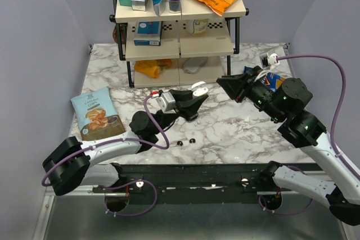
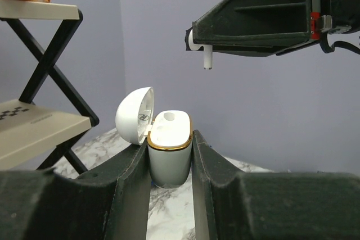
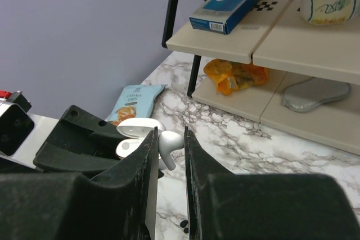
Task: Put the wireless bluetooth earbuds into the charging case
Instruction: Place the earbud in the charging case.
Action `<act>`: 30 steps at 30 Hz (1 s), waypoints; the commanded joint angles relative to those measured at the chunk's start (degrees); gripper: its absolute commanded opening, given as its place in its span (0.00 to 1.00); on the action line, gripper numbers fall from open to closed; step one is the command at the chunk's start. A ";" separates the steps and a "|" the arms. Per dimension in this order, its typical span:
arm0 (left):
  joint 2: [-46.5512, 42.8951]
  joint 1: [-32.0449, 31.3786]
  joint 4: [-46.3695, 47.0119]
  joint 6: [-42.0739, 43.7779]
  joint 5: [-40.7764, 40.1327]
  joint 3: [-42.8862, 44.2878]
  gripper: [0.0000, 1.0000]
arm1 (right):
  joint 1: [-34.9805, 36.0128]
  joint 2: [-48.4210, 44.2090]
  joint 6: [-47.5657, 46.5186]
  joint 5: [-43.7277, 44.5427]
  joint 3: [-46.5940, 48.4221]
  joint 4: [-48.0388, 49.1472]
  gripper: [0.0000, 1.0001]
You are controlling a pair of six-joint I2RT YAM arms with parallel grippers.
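Overhead first. My left gripper is out over the middle of the marble table, clamped on a white charging case. My right gripper points at it from the right, tips near the case but apart from it. Two small dark specks lie on the marble nearer my bases; I cannot tell what they are.

Left wrist view. The case stands upright, squeezed between both my fingers. It has a gold rim, and its lid is swung open to the left. The right gripper hangs above and to the right, pinching a white earbud with its stem pointing down. There is clear air between stem and case.

Right wrist view. The earbud is gripped between my right fingers. The open case sits just left of it and lower. Behind stand a shelf rack and a snack bag.
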 commanded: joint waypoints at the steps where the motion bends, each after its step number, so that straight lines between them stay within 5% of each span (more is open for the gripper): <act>1: 2.31 0.32 5.93 -0.63 2.92 3.08 0.00 | 2.27 -0.34 -2.17 0.71 -1.70 3.73 0.01; 30: 2.23 0.67 3.56 1.04 4.51 6.25 0.00 | 9.92 3.09 -7.01 7.12 0.14 10.50 0.01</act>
